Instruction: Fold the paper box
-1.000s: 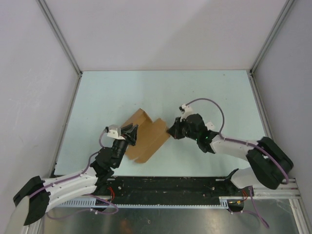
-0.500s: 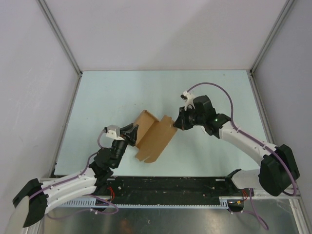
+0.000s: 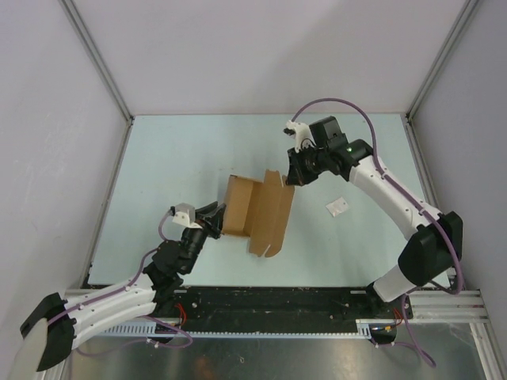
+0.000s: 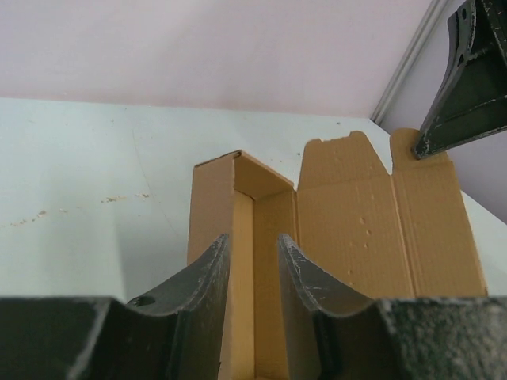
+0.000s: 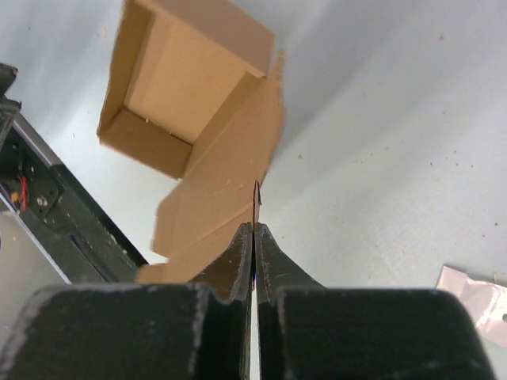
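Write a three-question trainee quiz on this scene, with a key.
1. True or false: the right claw is shut on a flap of the paper box.
2. The white scrap lies: A) inside the box; B) on the table, right of the box; C) under the box.
3. Fill in: the left claw is open beside the ___ side of the box.
Key: 1 true; 2 B; 3 left.

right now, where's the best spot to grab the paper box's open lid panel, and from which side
Take the lid panel of the paper box at its free far edge, coming edge-on from the right. It is a thin sheet sticking out past the folded part, so both faces are open to the fingers there. The right gripper is shut on that edge.
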